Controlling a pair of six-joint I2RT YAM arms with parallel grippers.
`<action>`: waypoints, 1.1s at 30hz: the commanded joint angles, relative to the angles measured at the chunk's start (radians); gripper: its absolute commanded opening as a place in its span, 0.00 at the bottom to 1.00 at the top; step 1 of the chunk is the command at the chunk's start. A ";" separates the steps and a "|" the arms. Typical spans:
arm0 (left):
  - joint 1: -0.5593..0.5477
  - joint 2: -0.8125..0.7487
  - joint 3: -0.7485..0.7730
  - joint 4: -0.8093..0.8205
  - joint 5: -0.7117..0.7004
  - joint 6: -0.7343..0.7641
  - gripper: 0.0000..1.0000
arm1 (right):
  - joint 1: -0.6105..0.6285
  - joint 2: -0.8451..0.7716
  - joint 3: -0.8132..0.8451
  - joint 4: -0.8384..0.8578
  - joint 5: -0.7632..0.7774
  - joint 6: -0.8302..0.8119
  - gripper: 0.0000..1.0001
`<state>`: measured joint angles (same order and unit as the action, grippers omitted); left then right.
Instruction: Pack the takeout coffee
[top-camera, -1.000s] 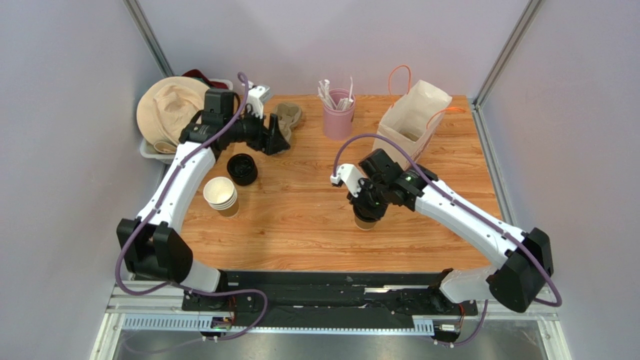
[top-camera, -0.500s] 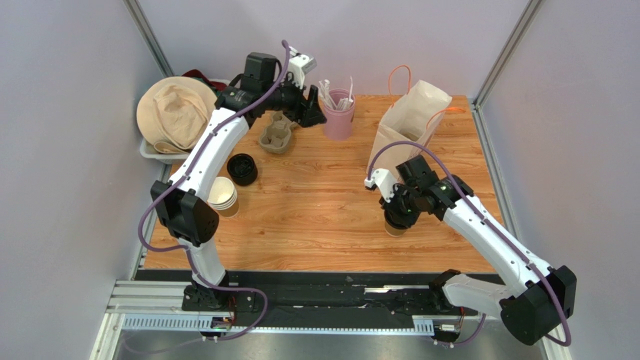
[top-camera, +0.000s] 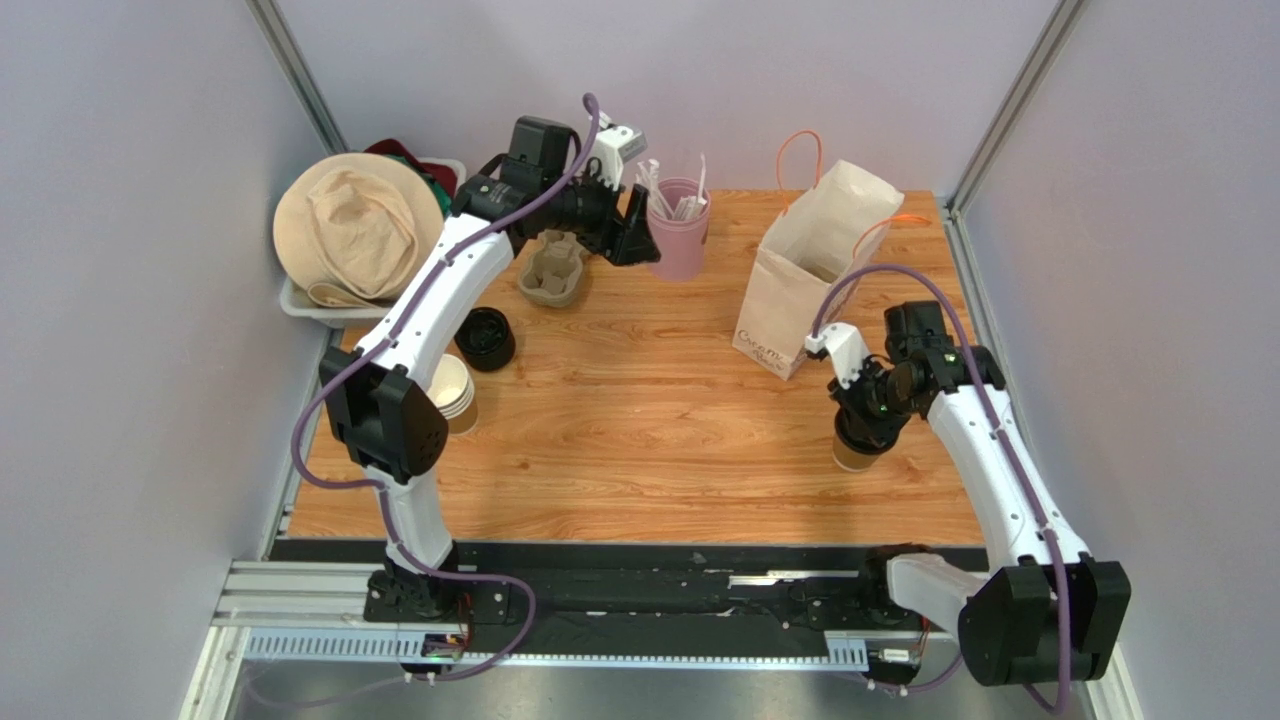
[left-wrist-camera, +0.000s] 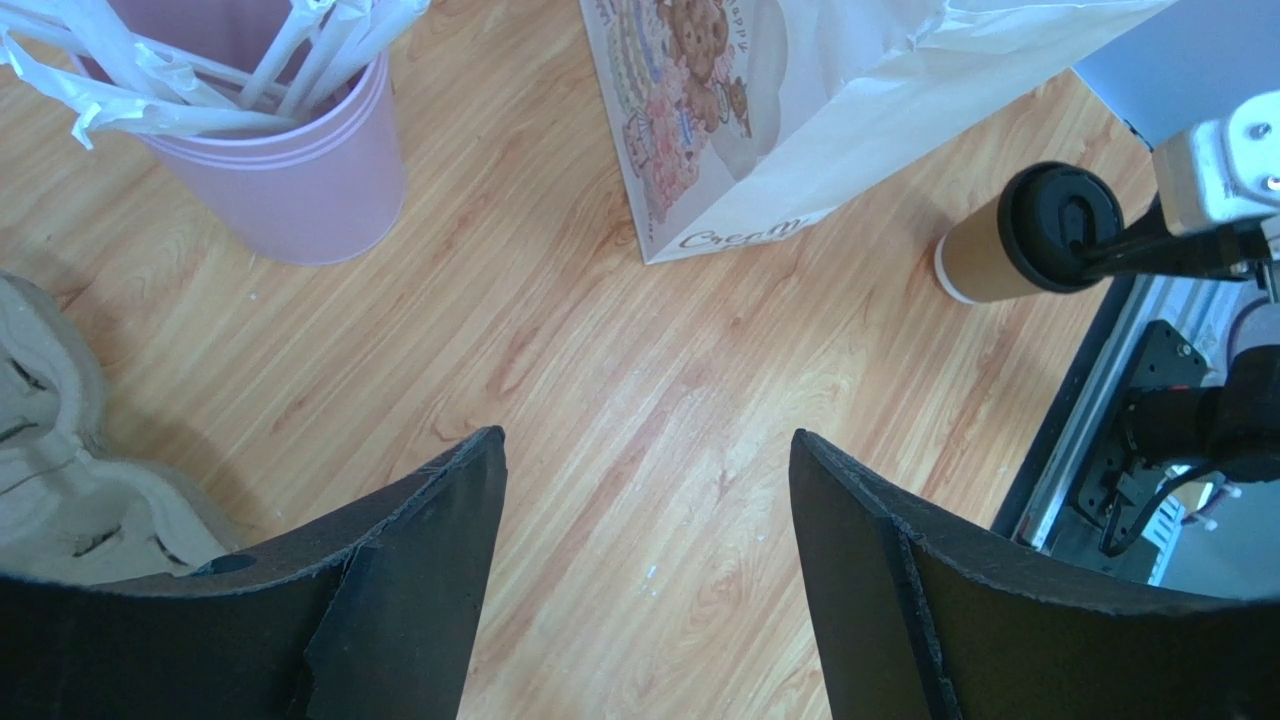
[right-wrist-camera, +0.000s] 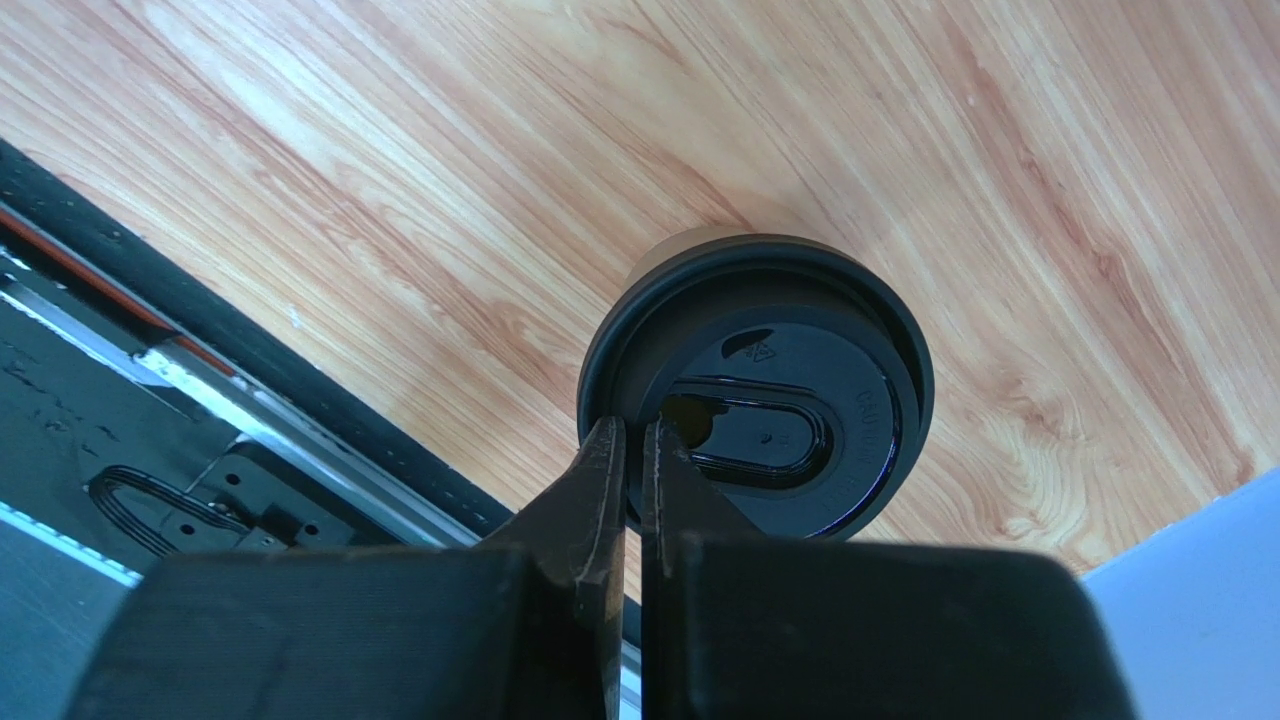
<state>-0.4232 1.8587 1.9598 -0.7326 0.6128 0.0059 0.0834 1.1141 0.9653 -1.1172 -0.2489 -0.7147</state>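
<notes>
The takeout coffee (top-camera: 857, 450) is a brown kraft cup with a black lid (right-wrist-camera: 781, 405) on it. It is at the right side of the table, in front of the white paper bag (top-camera: 812, 270). My right gripper (top-camera: 872, 425) is shut on the near rim of the lid (right-wrist-camera: 628, 432). I cannot tell whether the cup rests on the wood or hangs just above it. It also shows in the left wrist view (left-wrist-camera: 999, 240), with the bag (left-wrist-camera: 781, 105). My left gripper (top-camera: 639, 240) is open and empty (left-wrist-camera: 646, 438), held above the back of the table beside the pink cup (top-camera: 679, 228).
The pink cup of white sticks (left-wrist-camera: 286, 165) stands at the back. A pulp cup carrier (top-camera: 552, 270), black lids (top-camera: 484, 338) and a nested stack of paper cups (top-camera: 446, 393) are at the left. A bin holding a hat (top-camera: 353, 225) sits at the far left.
My right gripper has carried the lidded cup from the table's middle to the right, in front of the bag. My left arm swung from over the pulp cup carrier up to the back beside the pink cup.
</notes>
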 joint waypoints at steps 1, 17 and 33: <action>0.000 -0.052 -0.010 0.027 0.010 0.000 0.78 | -0.073 -0.011 -0.010 -0.001 -0.052 -0.103 0.00; 0.000 -0.090 -0.065 0.056 -0.001 0.002 0.78 | -0.206 0.064 -0.010 0.119 -0.108 -0.097 0.00; 0.000 -0.110 -0.105 0.070 0.002 0.003 0.78 | -0.211 -0.014 0.205 -0.016 -0.131 -0.094 0.49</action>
<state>-0.4232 1.8053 1.8629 -0.6910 0.6086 0.0059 -0.1215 1.1522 1.0409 -1.0794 -0.3492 -0.8089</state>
